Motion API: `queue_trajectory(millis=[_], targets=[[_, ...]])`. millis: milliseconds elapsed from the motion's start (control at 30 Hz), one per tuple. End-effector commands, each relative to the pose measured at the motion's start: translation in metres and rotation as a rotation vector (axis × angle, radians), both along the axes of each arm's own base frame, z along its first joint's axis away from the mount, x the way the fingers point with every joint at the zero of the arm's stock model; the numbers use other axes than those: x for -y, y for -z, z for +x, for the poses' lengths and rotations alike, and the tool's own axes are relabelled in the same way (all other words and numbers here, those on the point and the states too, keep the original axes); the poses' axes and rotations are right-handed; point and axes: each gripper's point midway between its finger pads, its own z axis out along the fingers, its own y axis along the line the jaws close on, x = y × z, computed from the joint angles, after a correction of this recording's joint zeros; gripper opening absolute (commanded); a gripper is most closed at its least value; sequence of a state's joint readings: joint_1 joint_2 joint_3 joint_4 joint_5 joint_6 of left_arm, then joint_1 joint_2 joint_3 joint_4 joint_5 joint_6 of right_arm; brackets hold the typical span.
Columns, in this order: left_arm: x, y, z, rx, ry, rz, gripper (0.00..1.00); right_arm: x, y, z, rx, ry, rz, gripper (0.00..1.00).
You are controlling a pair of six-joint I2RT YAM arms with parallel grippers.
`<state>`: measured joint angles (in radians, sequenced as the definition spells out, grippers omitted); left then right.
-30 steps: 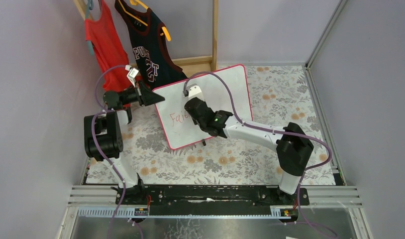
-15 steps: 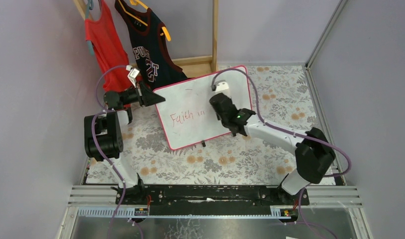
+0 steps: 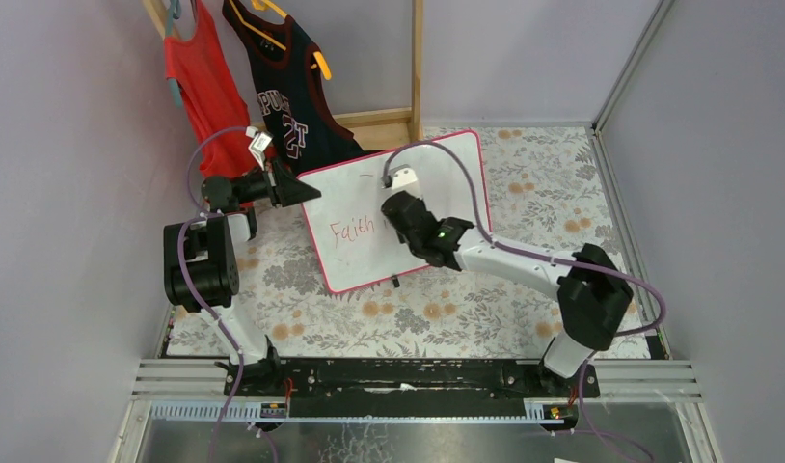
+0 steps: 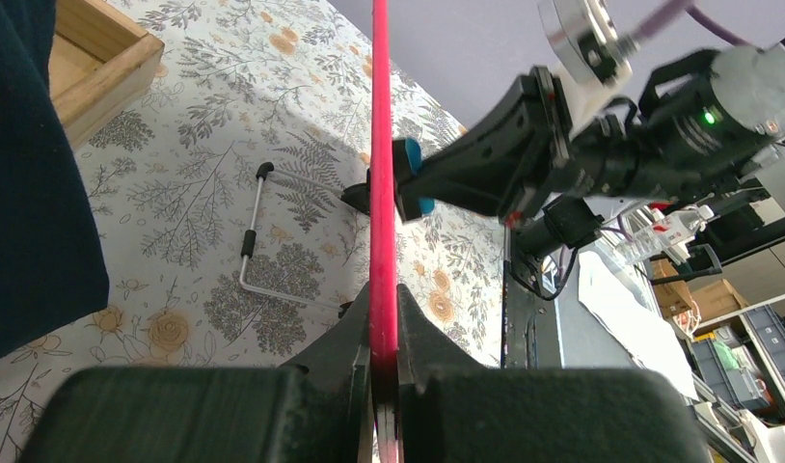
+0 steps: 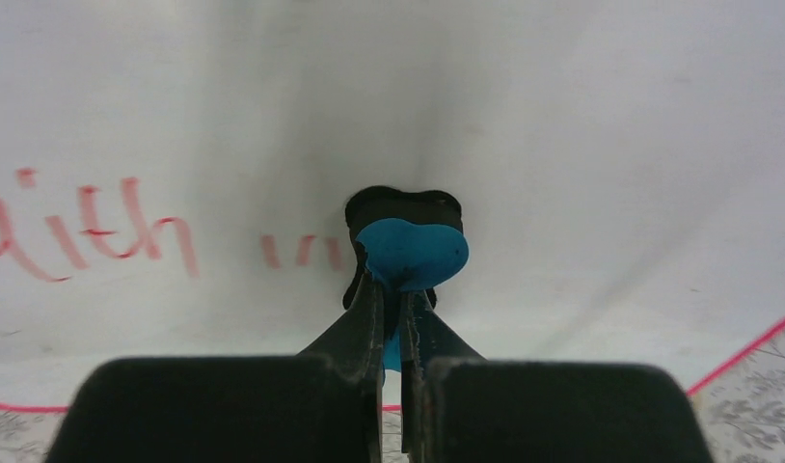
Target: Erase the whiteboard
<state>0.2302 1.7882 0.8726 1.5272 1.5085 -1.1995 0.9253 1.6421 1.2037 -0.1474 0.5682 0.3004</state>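
The whiteboard stands nearly upright on the floral tablecloth, pinned between the two tools: the left gripper has its jaws pressed together on the pink-red frame at the board's far-left corner, the thin edge running straight out from between its fingertips, while the right gripper pinches a small blue eraser and holds its black pad flat against the writing face. Seen from the right gripper, the red lettering lies to the left of the eraser, the nearest strokes just beside the pad and the rest trailing off toward the left gripper's side; the surface to the right of the pad and above it looks clean. From the left gripper, the eraser sits a little way ahead along the board on its right side, and a bent wire leg lies on the cloth to the left of the edge. The board is probably light, stiff and thin, with a slick face, so it should tip or skate on its small feet under any sideways push from wiping. The frame is the sensible place to hold it, where jaws can bite on the rim without smearing the face, and the corner grip seems apt for bracing against the eraser's pressure. Wiping leftward toward that grip looks like the step in hand, with most of the word left.
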Motion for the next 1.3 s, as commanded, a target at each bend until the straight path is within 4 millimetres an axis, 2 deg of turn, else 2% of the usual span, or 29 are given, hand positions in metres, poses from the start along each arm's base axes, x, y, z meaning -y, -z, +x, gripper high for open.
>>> queue_trajectory(millis=[0, 133, 267, 400, 567, 733, 800, 900, 1000, 1100, 1267], targets=[[0.007, -0.006, -0.022, 0.051, 0.080, 0.061, 0.00, -0.067, -0.002, -0.017, -0.015, -0.116, 0.100, 0.00], [0.008, -0.005, -0.023, 0.049, 0.083, 0.062, 0.00, -0.094, 0.003, -0.028, -0.027, -0.165, 0.124, 0.00], [0.008, -0.005, -0.023, 0.050, 0.082, 0.061, 0.00, -0.093, 0.007, -0.030, -0.024, -0.155, 0.114, 0.00], [0.008, -0.005, -0.023, 0.052, 0.083, 0.062, 0.00, -0.066, 0.003, -0.027, 0.017, -0.082, 0.056, 0.00], [0.008, -0.004, -0.023, 0.051, 0.082, 0.062, 0.00, -0.018, 0.004, -0.017, 0.042, 0.019, -0.009, 0.00], [0.008, -0.006, -0.023, 0.054, 0.081, 0.063, 0.00, 0.035, -0.003, -0.008, 0.050, 0.114, 0.014, 0.00], [0.008, -0.006, -0.023, 0.054, 0.082, 0.062, 0.00, 0.042, -0.006, -0.008, 0.056, 0.122, 0.019, 0.00], [0.008, -0.005, -0.023, 0.052, 0.081, 0.061, 0.00, 0.035, -0.007, -0.009, 0.045, 0.092, 0.041, 0.00], [0.009, -0.005, -0.023, 0.052, 0.083, 0.061, 0.00, 0.012, -0.004, -0.012, 0.012, 0.035, 0.088, 0.00], [0.008, -0.005, -0.024, 0.052, 0.083, 0.062, 0.00, -0.022, -0.004, -0.020, 0.011, -0.025, 0.095, 0.00], [0.009, -0.007, -0.024, 0.055, 0.081, 0.061, 0.00, -0.092, -0.005, -0.035, 0.005, -0.145, 0.094, 0.00]])
